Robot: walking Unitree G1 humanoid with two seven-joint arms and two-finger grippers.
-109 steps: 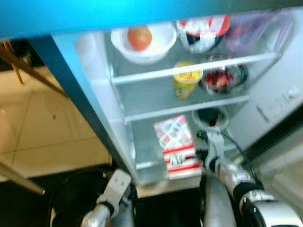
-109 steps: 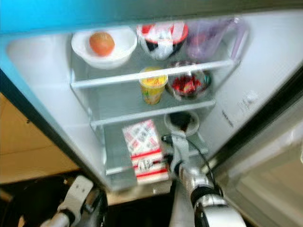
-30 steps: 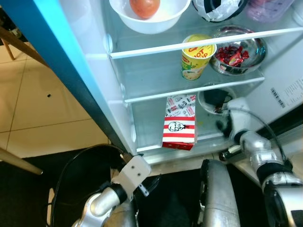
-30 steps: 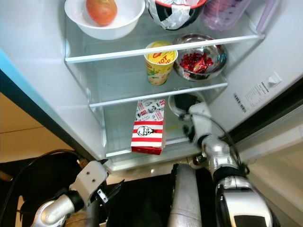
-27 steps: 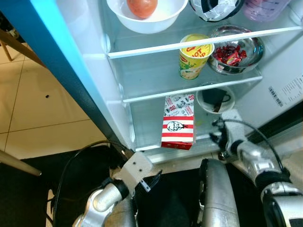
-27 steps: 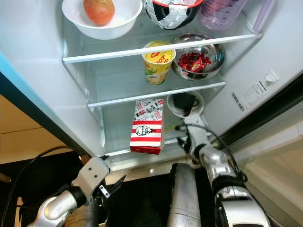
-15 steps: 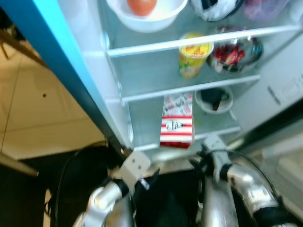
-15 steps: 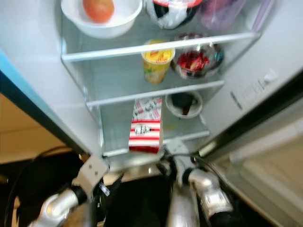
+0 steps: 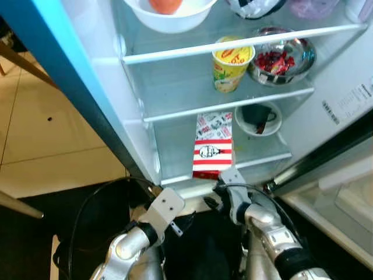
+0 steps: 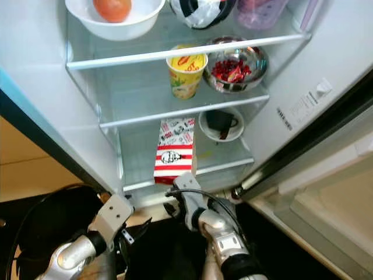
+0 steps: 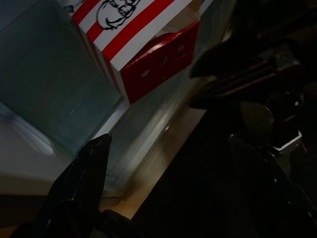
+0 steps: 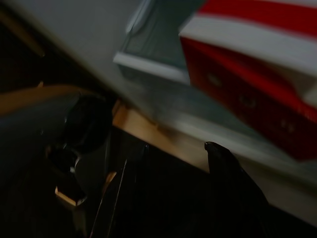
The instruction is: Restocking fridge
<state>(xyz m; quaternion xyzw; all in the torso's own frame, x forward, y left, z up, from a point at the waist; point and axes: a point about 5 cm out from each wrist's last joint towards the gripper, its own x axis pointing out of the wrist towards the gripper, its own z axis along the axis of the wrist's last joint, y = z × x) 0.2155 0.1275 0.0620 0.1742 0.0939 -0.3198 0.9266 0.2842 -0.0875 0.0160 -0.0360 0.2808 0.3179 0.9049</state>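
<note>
Fridge (image 9: 87, 87) open. Red-and-white striped box (image 9: 212, 146) lies on bottom shelf (image 9: 175, 149), near edge, w/ small dish (image 9: 260, 119) to its right. Shelf above: yellow cup (image 9: 231, 63) & metal bowl (image 9: 282, 55) of red bits. Right tool (image 12: 163, 193) low, just in front of box, fingers spread, holding nothing. Left tool (image 11: 168, 168) low at left, also spread, box ahead of it.
</note>
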